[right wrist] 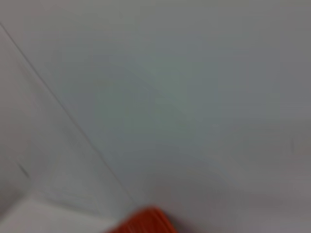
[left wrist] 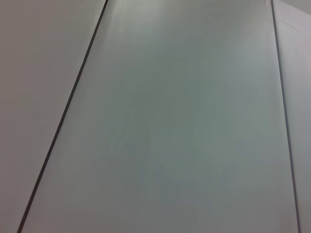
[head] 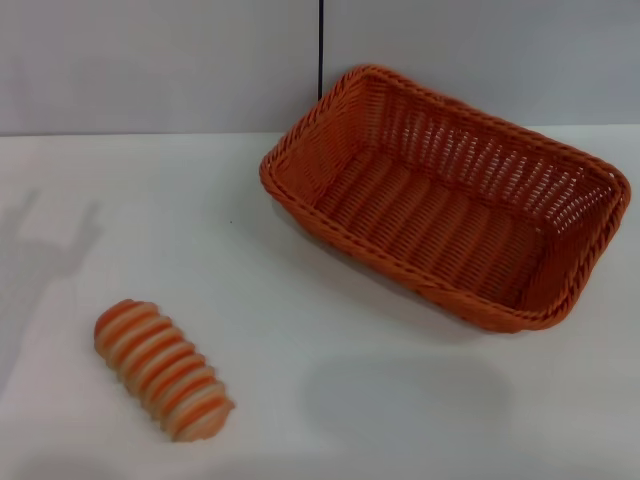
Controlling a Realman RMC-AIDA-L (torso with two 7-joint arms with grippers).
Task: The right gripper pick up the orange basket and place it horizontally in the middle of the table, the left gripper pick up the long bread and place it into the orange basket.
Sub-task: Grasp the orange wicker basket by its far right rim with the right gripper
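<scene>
Head view: white table, grey panelled wall behind with one dark vertical seam. Orange basket sits on the right half of the table, set at a slant, its far corner close to the back edge where table meets wall, its right end near the picture's right border. Basket interior holds nothing; open-weave sides, braided rim. Long bread lies on the near left part of the table, angled, well apart from the basket. Broad bare tabletop between the two and along the front.

No writing or labels legible anywhere.

Left wrist view: only grey wall panels and seams. Right wrist view: wall, a strip of table, and a blurred orange corner of the basket.

Neither gripper appears in any view; the left jaws are open, state of the right jaws cannot be told.
</scene>
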